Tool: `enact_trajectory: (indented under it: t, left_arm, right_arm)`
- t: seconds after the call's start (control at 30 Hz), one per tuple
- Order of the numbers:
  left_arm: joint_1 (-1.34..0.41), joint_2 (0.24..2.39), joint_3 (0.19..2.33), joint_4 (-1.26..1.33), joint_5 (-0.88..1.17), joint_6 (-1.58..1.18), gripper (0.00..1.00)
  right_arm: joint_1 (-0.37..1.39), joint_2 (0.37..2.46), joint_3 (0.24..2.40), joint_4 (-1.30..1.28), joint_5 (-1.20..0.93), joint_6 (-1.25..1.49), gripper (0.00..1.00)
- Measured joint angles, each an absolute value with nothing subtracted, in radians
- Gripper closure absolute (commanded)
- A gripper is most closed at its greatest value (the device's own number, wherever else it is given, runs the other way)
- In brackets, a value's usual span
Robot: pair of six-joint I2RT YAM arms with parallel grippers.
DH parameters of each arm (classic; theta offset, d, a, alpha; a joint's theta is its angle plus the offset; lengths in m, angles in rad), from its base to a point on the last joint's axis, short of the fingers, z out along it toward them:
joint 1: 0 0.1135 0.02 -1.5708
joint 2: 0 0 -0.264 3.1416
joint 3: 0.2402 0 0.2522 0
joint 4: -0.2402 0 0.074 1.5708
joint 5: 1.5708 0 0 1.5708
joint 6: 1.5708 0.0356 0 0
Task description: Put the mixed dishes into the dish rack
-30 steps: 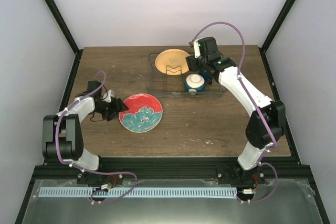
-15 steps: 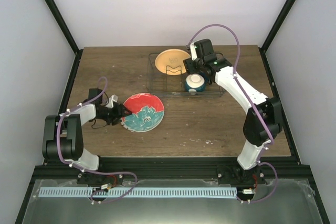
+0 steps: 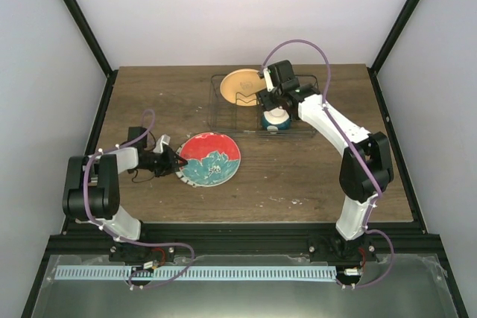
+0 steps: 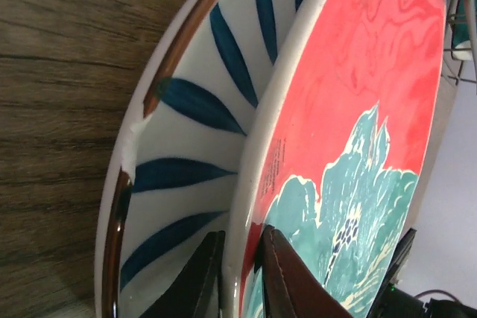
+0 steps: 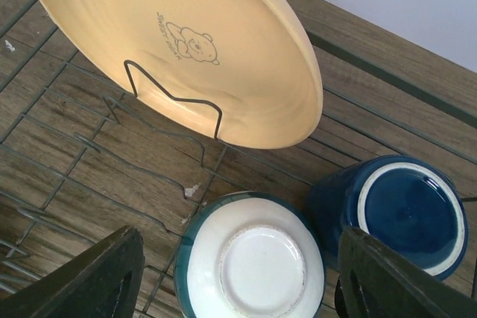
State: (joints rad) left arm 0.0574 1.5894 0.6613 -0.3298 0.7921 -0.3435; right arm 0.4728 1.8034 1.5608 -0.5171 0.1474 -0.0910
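The red-and-teal floral plate (image 3: 214, 158) lies on the table left of centre. My left gripper (image 3: 174, 163) is shut on its left rim. In the left wrist view the plate's rim (image 4: 246, 184) sits pinched between the two fingers (image 4: 287, 281), with a second, white, blue-streaked plate beneath it to the left. The grey wire dish rack (image 3: 246, 133) holds the orange-yellow plate (image 3: 238, 84) leaning on a divider, the cream-white bowl (image 5: 253, 262) upside down, and the dark blue mug (image 5: 406, 210) upside down beside it. My right gripper (image 5: 250, 284) hovers open above the bowl, empty.
Black frame posts and the table edges border the wooden top. The rack's upright wire dividers (image 5: 171, 113) stand just in front of the orange-yellow plate. The right arm's purple cable (image 3: 298, 44) arcs over the rack.
My left gripper has shut on the floral plate's rim and pushed the plate slightly right. The right gripper has drifted left over the rack, above the bowl.
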Motion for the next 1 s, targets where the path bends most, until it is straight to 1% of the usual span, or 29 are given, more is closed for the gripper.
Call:
enact_trajectory:
  t: [0.07,0.27,0.57,0.63,0.67,0.7,0.73,0.87,1.0]
  left_arm:
    - [0.052,1.593,0.662,-0.323,0.794,-0.34,1.0]
    - [0.053,1.597,0.665,-0.334,0.807,-0.33,1.0]
    - [0.051,1.517,0.699,-0.481,0.819,-0.291,1.0]
    - [0.043,1.485,0.711,-0.524,0.817,-0.281,1.0]
    - [0.038,1.47,0.719,-0.547,0.816,-0.276,1.0]
    - [0.031,1.456,0.728,-0.57,0.813,-0.271,1.0]
    - [0.023,1.443,0.736,-0.591,0.809,-0.264,1.0]
    - [0.002,1.411,0.756,-0.67,0.803,-0.231,1.0]
    - [-0.02,1.378,0.76,-0.767,0.819,-0.193,1.0]
  right_arm:
    - [0.474,1.804,1.561,-0.521,0.146,-0.089,0.25]
    - [0.474,1.803,1.562,-0.537,0.104,-0.081,0.23]
    - [0.474,1.802,1.591,-0.591,0.052,-0.071,0.21]
    - [0.474,1.801,1.596,-0.602,0.036,-0.069,0.18]
    - [0.474,1.801,1.597,-0.606,0.027,-0.067,0.14]
    - [0.474,1.801,1.597,-0.611,0.015,-0.065,0.1]
    - [0.474,1.801,1.599,-0.619,0.002,-0.062,0.1]
    - [0.474,1.802,1.63,-0.659,-0.083,-0.04,0.09]
    - [0.461,1.803,1.665,-0.673,-0.217,0.004,0.08]
